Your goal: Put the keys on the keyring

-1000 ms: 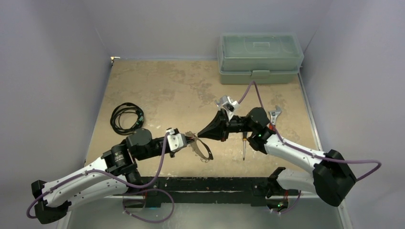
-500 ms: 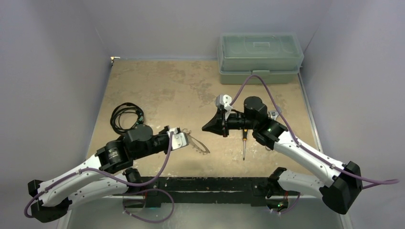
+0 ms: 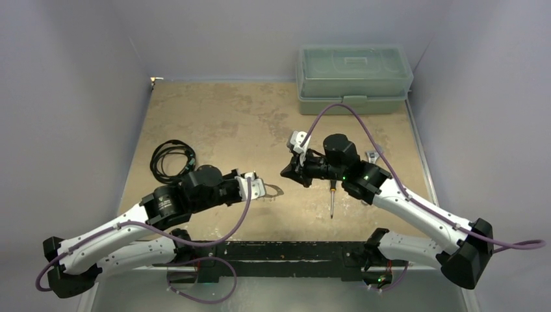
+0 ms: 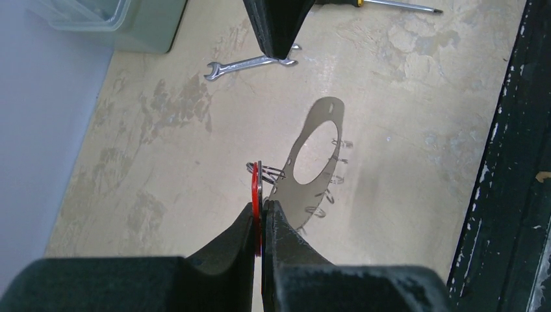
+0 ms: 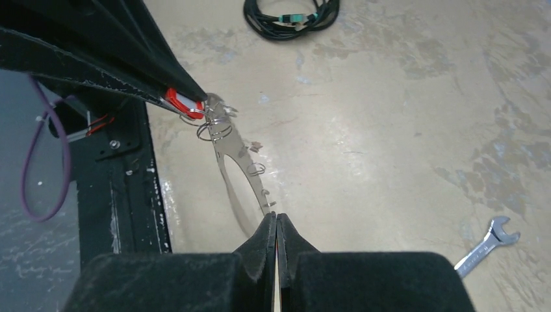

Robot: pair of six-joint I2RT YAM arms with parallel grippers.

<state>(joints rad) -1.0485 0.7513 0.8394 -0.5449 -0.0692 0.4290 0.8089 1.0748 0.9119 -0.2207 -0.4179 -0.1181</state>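
Right now, starting at the left, the black cable (image 3: 171, 160) lies coiled well clear of the work; my left gripper (image 4: 261, 207) is clamped tight on the red tag (image 4: 256, 185), and the keyring (image 4: 290, 198) juts out from that tag toward the right arm, apparently lifted off the table, with small wire rings fringing one edge; my right gripper (image 5: 277, 224) is fully closed with its tip near the ring's far end, though I cannot tell whether it touches, and I see nothing between its fingers; beyond it lie the screwdriver (image 3: 332, 200), the spanner (image 5: 484, 247) and the toolbox (image 3: 354, 78). My worry is that thin tag: the whole ring hangs from one narrow pinch, so a nudge from the closed right tip could twist it loose or set it swinging; the right hand must also open before it can take anything.
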